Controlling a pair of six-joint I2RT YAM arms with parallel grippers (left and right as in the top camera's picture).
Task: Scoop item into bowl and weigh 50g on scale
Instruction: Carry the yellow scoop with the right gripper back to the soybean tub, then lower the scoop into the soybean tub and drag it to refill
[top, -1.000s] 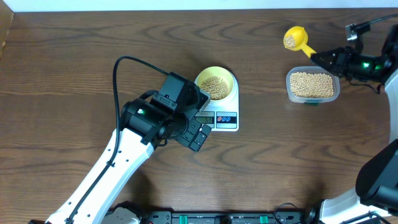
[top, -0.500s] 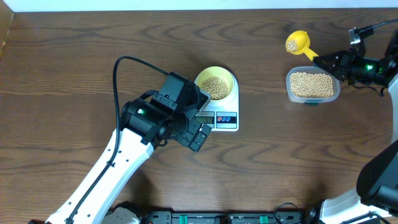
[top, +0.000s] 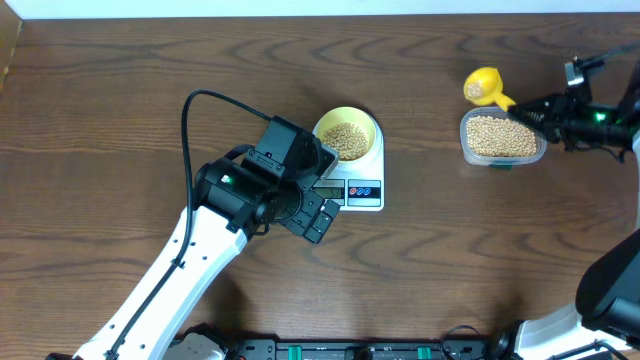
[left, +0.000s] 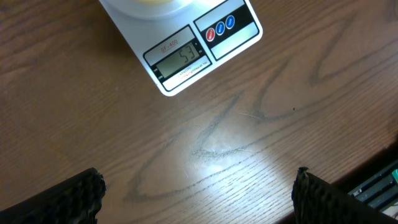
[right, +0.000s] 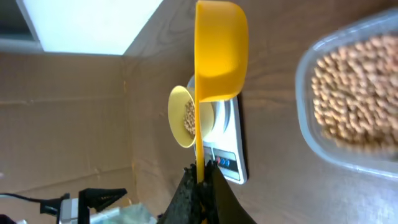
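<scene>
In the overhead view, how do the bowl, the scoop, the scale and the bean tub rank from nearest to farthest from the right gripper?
1. scoop: handle held in the right gripper, top right.
2. bean tub: beside the gripper, right side.
3. bowl and scale: mid-table; the bowl sits on the scale, too close to call.

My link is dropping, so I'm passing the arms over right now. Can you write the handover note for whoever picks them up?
Left gripper: open, empty, over the table in front of the scale.
Right gripper: shut on the handle of the yellow scoop, held beside the clear tub with some beans in it.
Bowl: on the scale, holding beans.
Done: beans are in the bowl; the display seems to read 53.
Left: that looks slightly over target, so probably take a few beans out and recheck.
</scene>
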